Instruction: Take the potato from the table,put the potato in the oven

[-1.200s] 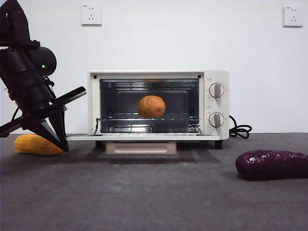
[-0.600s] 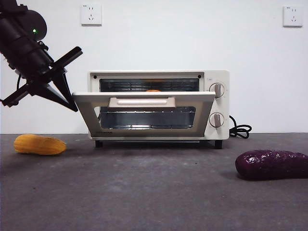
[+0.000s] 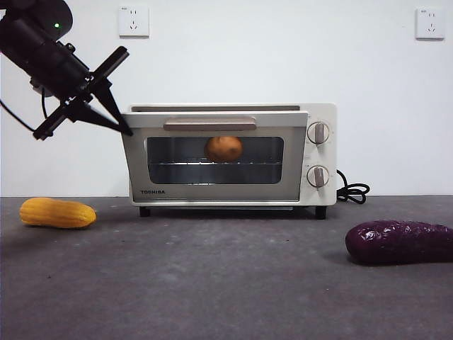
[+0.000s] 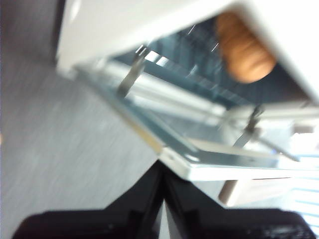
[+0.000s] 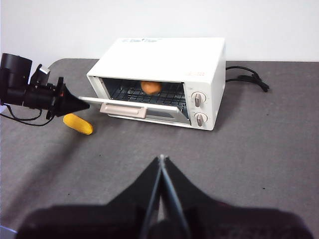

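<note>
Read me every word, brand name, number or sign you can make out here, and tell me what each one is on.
"TOSHIBA": on the lower left corner of the oven door, front view.
Small markings around the two knobs: too small to read.
Faint print on the oven's top in the right wrist view: too blurred to read.
Nothing legible on the wall sockets.

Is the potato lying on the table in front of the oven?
No, the potato sits on the wire rack inside the oven, seen through its glass door in the front view.
</note>
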### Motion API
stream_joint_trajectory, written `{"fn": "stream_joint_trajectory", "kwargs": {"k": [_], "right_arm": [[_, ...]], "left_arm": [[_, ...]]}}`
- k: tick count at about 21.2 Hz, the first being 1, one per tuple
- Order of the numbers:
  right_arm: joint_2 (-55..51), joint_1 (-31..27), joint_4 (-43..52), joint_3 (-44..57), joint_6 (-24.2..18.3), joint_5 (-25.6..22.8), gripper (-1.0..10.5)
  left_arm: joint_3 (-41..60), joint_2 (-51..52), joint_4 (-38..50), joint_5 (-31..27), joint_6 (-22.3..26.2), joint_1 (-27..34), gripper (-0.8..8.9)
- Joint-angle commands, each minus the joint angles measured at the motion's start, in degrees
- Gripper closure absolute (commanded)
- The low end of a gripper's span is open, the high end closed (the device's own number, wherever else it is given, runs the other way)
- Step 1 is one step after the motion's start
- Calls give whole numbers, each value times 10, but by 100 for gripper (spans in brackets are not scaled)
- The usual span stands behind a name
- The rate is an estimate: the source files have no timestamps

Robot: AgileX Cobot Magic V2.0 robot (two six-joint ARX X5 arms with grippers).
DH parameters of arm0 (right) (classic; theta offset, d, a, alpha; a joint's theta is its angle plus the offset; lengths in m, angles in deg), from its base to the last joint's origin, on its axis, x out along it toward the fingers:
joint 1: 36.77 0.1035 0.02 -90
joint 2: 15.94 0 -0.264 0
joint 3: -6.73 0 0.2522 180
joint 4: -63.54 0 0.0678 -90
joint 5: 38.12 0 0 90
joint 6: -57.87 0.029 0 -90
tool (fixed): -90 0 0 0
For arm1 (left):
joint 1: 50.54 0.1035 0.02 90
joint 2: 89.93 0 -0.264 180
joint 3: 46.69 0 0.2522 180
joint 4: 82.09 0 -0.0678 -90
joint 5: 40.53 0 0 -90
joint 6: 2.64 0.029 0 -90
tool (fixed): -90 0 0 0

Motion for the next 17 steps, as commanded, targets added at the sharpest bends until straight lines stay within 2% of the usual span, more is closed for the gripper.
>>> {"fn": "stream_joint_trajectory", "kwargs": {"k": [1,3,7,10,13,17], "right_arm": [[0,1,-12,1,7,0,949],[0,1,-12,1,7,0,949],[0,1,-12,1,6,-1,948],[0,1,-12,1,4,-19,946],[0,1,-12,1,3,-31,946],[0,1,-12,1,2,-42,946]], "left_arm": [[-2,0,51,0,-35,0,821],[-2,0,84,-3,-53,0,821],[-2,0,127,-6,-55,0,820],[-2,2,147,22,-54,0,820],[-2,17,144,54,-21,0,820],[-2,79,105,58,51,-1,821]]}}
